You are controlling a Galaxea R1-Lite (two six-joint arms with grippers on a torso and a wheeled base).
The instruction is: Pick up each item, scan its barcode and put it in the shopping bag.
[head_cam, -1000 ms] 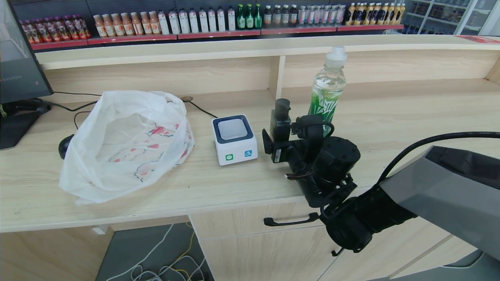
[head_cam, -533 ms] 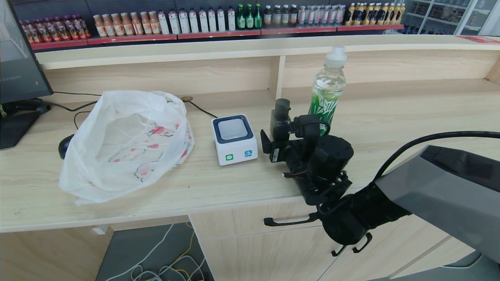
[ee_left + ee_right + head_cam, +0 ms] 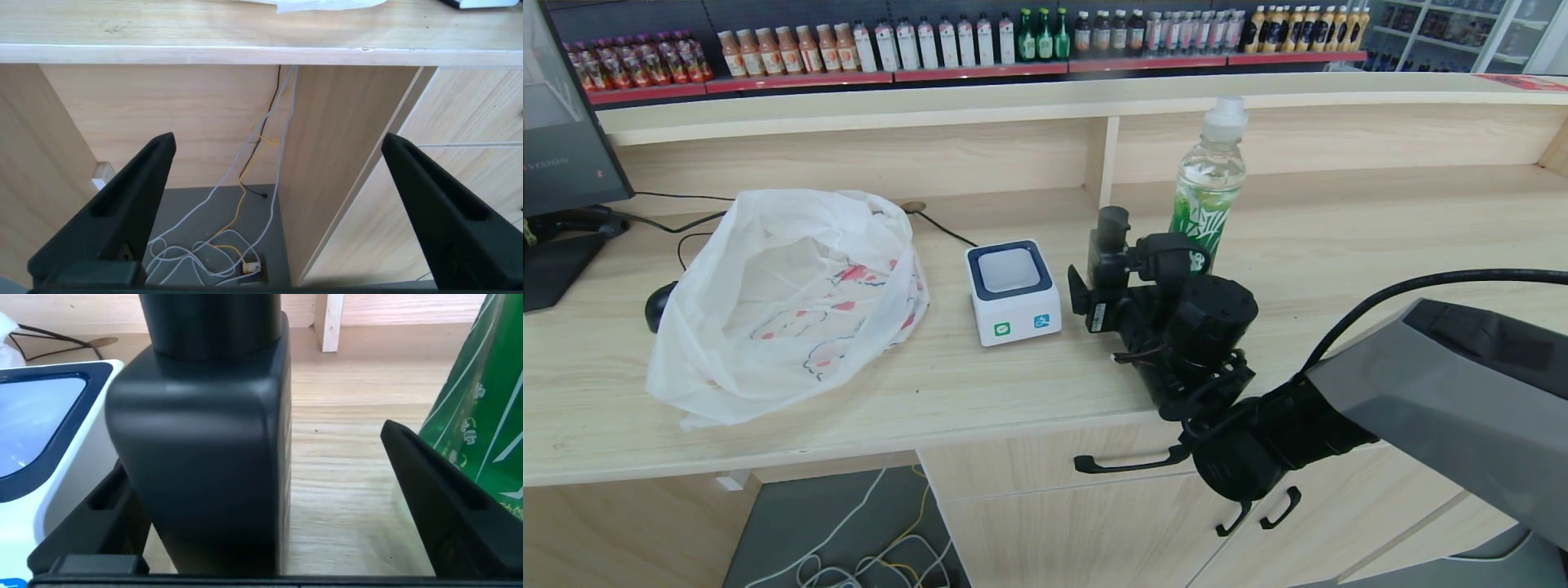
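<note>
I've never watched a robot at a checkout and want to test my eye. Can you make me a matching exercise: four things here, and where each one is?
Things:
1. shopping bag
2. scanner
3. dark bottle
4. green-labelled bottle

Places:
A. between the right gripper's open fingers
B. left part of the counter
C. upright, behind the gripper
D. mid-counter, just right of the bag

Pairs: 1-B, 2-D, 3-A, 4-C

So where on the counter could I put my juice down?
Best spot: the bare counter right of the green bottle. Also the front strip before the shopping bag and scanner. Crowded between scanner and green bottle: the right gripper is around the black bottle.
</note>
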